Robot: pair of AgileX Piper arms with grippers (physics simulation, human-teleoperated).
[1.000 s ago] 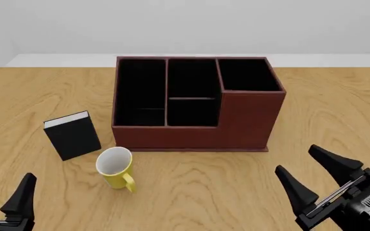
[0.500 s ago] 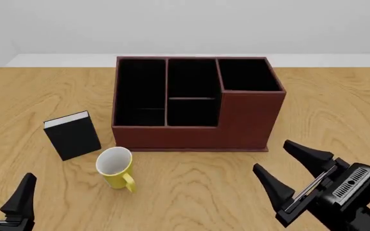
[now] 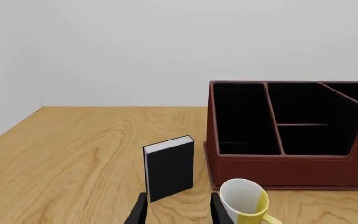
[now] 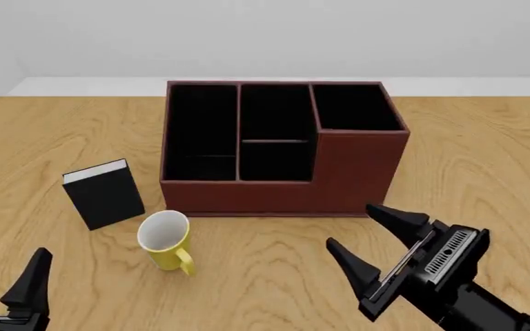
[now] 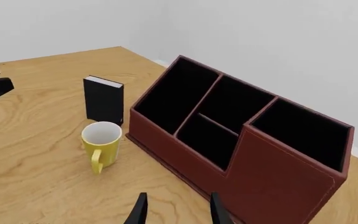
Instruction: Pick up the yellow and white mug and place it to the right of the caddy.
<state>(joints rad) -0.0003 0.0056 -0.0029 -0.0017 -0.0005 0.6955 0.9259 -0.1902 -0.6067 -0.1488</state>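
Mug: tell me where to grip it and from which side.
Probably pinch the mug's rim wall from above: it stands upright, white mouth open. Its handle points toward the arms, so close on the rim away from it. The open right gripper is nearest to moving in.

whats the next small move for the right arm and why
Probably carry the open right gripper leftward to the mug: the mug stands upright and free in front of the caddy, and the gripper is empty and off to its right.

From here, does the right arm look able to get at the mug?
Probably yes. The right tool is open, and only bare table lies between it and the upright mug. The caddy and the book stand behind that path.
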